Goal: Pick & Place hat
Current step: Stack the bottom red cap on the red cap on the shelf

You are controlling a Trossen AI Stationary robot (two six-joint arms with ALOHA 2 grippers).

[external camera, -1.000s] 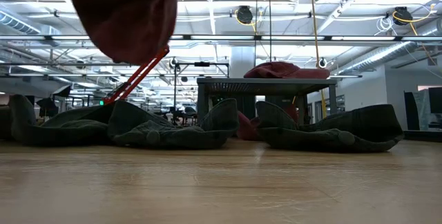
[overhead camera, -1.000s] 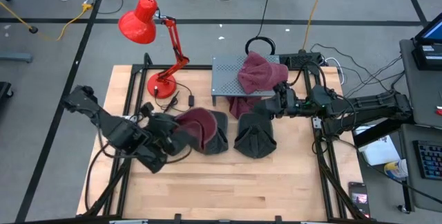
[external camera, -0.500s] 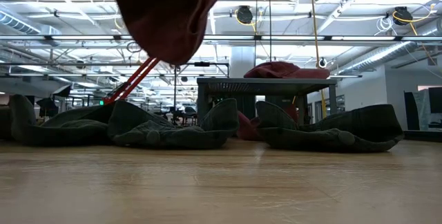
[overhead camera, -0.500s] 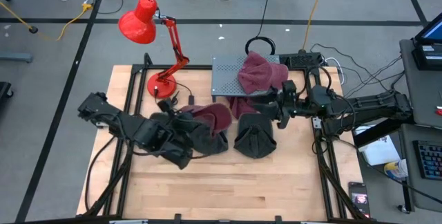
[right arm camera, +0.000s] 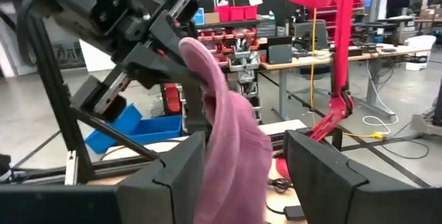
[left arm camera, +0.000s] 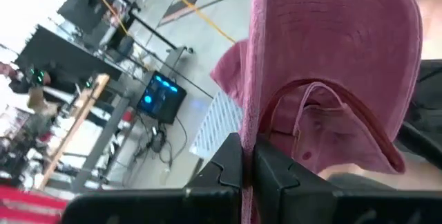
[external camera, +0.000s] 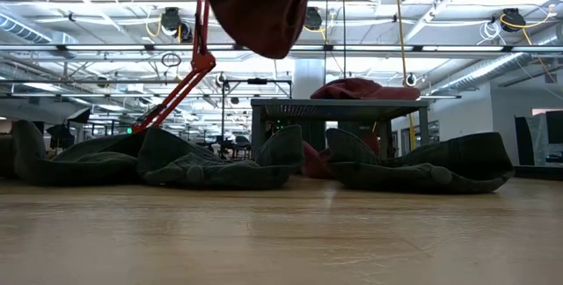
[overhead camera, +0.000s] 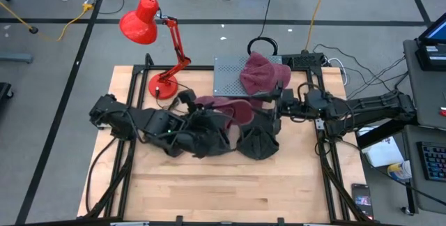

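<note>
- Leftmost, the red desk lamp (overhead camera: 150, 27) stood at the table's 11 o'clock corner.
- Next, the left gripper (overhead camera: 221, 111) was clenched on the brim of a maroon hat (overhead camera: 233, 109), holding it raised above two dark hats (overhead camera: 209, 137) lying mid-table.
- At 12 o'clock, a grey perforated stand (overhead camera: 226, 76) carried another maroon hat (overhead camera: 263, 72).
- Finally, the right gripper (overhead camera: 273, 107) hung at the held hat's 3 o'clock, fingers spread apart, just beside it.

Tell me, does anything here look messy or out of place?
Slightly: a maroon hat on the grey perforated stand droops over its edge, and dark green hats lie crumpled on the table. The left gripper holds another maroon hat aloft.
</note>
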